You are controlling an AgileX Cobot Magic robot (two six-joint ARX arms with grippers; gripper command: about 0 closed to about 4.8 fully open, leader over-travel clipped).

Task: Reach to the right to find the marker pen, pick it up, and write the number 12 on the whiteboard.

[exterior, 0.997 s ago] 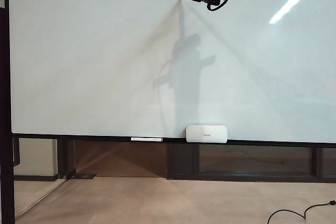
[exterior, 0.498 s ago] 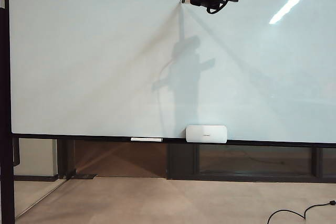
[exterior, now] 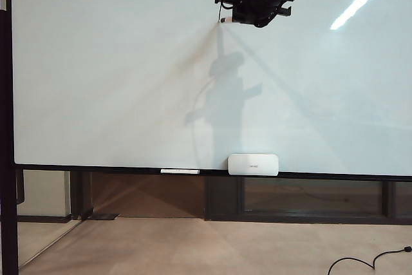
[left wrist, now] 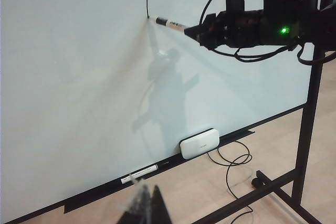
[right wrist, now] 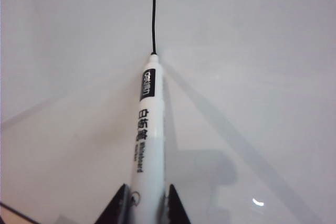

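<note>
- Slippage is looking like the nearest risk: the right gripper (right wrist: 146, 203) is pinching only the rear end of the slim white marker pen with black lettering (right wrist: 147, 129), jaws narrowed onto its barrel, so pressure at the far tip could be levering the pen sideways or pushing it back through the grip.
- Contact is mattering next: the dark tip is touching the large glossy white whiteboard (right wrist: 252, 66) at the lower end of a thin black vertical stroke (right wrist: 154, 14) (seemingly the "1" of the number 12), and a tilting wrist could be lifting the tip, breaking or bending the line.
- Spacing is still to be judged: the "2" is not yet drawn, high on the board.
- Farther back, the left gripper (left wrist: 143, 208) is hanging well clear; it is fully shut.
</note>
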